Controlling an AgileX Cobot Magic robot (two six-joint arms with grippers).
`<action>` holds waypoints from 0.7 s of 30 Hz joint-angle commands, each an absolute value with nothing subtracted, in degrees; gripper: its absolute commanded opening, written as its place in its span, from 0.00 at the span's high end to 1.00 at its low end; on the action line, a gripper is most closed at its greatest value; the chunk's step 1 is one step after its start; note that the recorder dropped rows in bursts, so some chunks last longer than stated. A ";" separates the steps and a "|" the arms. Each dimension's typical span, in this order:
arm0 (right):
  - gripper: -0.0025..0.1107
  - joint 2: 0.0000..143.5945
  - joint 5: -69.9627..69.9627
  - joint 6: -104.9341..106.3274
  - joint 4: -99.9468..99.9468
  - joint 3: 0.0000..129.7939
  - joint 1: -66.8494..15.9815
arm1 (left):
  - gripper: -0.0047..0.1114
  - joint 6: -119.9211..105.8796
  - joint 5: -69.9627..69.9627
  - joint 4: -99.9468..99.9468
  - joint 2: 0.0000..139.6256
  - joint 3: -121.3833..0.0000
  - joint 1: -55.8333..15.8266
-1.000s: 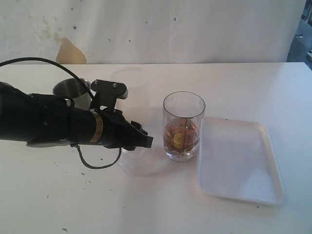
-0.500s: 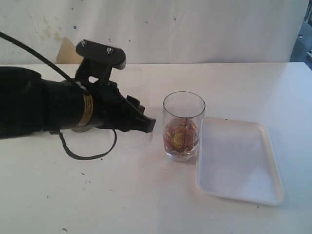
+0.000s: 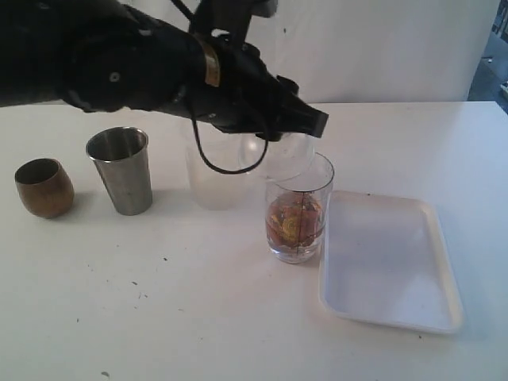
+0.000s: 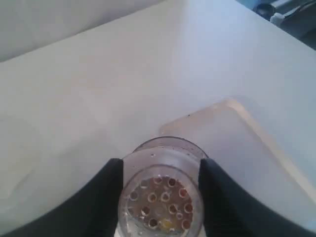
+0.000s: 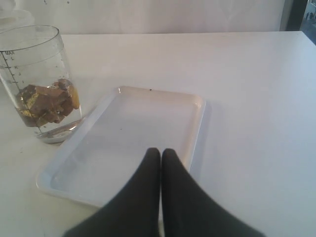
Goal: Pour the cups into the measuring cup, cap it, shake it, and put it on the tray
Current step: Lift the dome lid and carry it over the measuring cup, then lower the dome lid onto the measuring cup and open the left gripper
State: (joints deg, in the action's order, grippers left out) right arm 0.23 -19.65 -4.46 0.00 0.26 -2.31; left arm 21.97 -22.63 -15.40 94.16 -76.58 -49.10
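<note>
Left wrist view: left tool (image 4: 160, 170) clamps a clear lid (image 4: 161, 205); right tool (image 5: 161, 153) closed, empty.

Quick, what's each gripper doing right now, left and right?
Left gripper: closed on the clear perforated lid, over the measuring cup.
Right gripper: shut, holding nothing.

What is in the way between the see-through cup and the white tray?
Nothing visible. The cup stands right beside the tray, with nothing between them. The left end effector holds a clear lid over the cup's mouth.
</note>
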 commanded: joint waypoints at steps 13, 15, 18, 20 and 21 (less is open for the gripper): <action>0.98 0.00 -19.57 -4.74 0.00 0.00 -2.21 | 0.96 18.99 -17.43 -13.11 101.74 -80.66 -49.46; 0.98 0.00 -19.57 -4.74 0.00 0.00 -2.21 | 0.96 18.99 -17.43 -13.92 102.11 -80.66 -49.46; 0.98 0.00 -19.57 -4.74 0.00 0.00 -2.21 | 0.96 18.99 -18.01 -14.64 103.34 -80.66 -49.46; 0.98 0.00 -19.57 -4.74 0.00 0.00 -2.21 | 0.96 18.80 -18.11 -14.89 104.03 -80.66 -49.46; 0.98 0.00 -19.57 -4.74 0.00 0.00 -2.21 | 0.96 18.39 -17.99 -14.89 104.35 -80.66 -49.46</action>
State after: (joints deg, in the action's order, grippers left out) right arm 0.23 -19.65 -4.46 0.00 0.26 -2.31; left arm 19.20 -17.21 -14.17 103.03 -80.63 -49.14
